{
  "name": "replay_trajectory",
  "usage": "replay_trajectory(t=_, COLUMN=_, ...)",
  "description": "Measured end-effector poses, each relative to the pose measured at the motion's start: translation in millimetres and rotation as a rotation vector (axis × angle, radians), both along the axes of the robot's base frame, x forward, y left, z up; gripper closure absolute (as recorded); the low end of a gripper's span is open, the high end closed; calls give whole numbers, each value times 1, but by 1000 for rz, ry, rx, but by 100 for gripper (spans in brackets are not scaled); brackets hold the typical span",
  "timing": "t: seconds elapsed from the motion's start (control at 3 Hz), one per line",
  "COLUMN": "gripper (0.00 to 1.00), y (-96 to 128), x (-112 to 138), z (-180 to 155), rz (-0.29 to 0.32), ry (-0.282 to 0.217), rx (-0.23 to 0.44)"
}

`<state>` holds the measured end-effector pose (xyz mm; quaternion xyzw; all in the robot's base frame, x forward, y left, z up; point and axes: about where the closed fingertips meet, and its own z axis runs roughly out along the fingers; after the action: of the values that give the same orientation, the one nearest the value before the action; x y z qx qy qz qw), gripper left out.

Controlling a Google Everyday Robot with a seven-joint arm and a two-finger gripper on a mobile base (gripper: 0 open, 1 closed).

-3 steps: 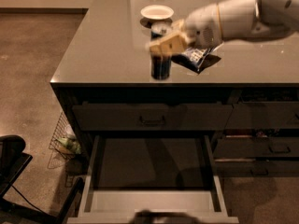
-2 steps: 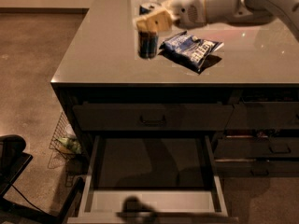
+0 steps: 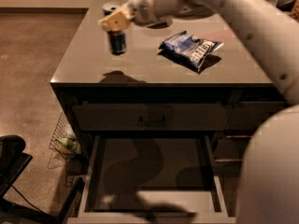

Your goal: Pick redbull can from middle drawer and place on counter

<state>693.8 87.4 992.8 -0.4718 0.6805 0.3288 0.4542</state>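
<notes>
I read the claw (image 3: 116, 20) as pinched on the upper part of the can (image 3: 117, 42), which hangs under it over the left part of the worktop (image 3: 154, 71). The base is well above the surface. The drawer (image 3: 154, 167) stands open below, its dark floor bare. Hazards, as I judge them: the can is a slim, smooth metal cylinder, so a release while it is tilted or above the surface would tip it, and it could roll on the glossy, hard top toward the near edge and fall into the drawer. A grip this high also lets the body swing. A round dish (image 3: 111, 6) sits to the right of the claw, under the arm, so lowering the arm could strike it. The crinkled blue bag (image 3: 190, 48) lies well to the right, soft and uneven, and is not a sound landing spot. I would set down only with the can upright on the flat top.
</notes>
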Motion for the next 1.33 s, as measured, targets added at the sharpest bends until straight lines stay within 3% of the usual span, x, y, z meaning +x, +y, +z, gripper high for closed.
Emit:
replay_trajectory(t=0.67, gripper=100, y=71, x=28, z=-103, rz=64, ry=29, rx=-36)
replay_trajectory(t=1.33, gripper=59, y=71, x=28, z=-87, rz=64, ry=29, rx=-36)
